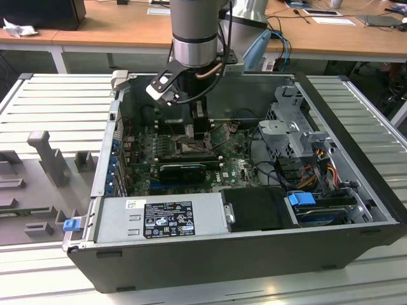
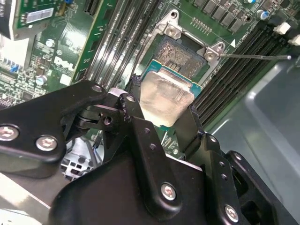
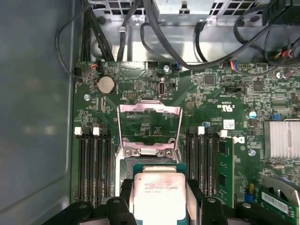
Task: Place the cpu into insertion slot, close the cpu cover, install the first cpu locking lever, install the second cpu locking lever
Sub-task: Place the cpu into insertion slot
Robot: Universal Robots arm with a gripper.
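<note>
At the exterior view's upper centre, the pincer (image 1: 196, 132) is gripping the cpu (image 3: 159, 194) just above the insertion slot (image 2: 180, 54), with the cpu cover (image 3: 149, 109) lying open. Any skew is likely risking bent pins.

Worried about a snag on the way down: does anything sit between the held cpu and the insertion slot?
Nothing visible does. The gripper holds the cpu close by the insertion slot, whose pin field lies bare; the cpu cover is swung open, off the slot.
</note>
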